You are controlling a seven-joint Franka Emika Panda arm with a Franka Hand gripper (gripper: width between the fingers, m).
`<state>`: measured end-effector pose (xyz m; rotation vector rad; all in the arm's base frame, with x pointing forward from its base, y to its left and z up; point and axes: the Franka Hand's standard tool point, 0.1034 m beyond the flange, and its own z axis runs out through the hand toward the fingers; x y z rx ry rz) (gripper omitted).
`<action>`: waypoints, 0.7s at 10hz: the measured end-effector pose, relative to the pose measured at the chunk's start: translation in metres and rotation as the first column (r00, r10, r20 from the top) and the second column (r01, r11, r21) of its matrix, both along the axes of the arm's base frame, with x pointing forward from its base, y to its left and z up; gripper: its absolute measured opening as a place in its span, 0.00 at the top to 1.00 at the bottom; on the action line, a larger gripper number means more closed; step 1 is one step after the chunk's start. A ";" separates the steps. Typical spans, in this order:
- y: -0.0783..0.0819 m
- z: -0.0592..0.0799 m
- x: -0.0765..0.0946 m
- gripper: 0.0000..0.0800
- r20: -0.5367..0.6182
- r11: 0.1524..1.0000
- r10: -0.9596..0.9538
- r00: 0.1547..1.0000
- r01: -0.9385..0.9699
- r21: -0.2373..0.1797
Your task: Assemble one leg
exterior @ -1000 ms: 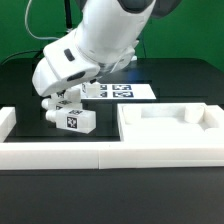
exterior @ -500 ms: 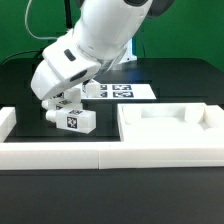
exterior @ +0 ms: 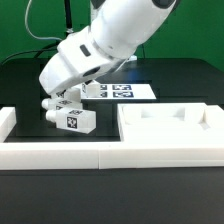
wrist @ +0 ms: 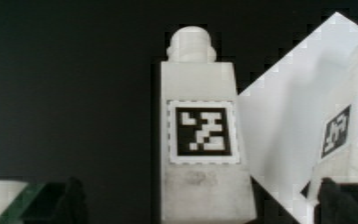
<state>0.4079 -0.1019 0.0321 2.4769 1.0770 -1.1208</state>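
- A white leg [exterior: 74, 121] lies on its side on the black tabletop [exterior: 25, 80], near the marker board [exterior: 115, 91].
- The tool [exterior: 58, 106] hovers directly above it, jaws wide, gripping nothing.
- Step: reaching to grasp; next, likely lower and close squarely.

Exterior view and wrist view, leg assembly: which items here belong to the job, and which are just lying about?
Belongs to the job:
- the leg, lying on the table beneath the arm
- the end effector, open, over the leg
- the large white panel, to the exterior view's right

Just lying about:
- the marker board, flat behind the leg
- the white rail along the front
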 end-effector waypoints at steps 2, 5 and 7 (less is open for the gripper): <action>0.000 -0.001 -0.001 0.19 -0.003 1.000 0.000 1.000 0.000 0.007; 0.001 -0.003 -0.002 0.19 -0.014 1.000 0.004 1.000 -0.004 0.008; 0.002 -0.003 -0.007 0.19 0.017 0.998 0.003 1.000 -0.002 -0.065</action>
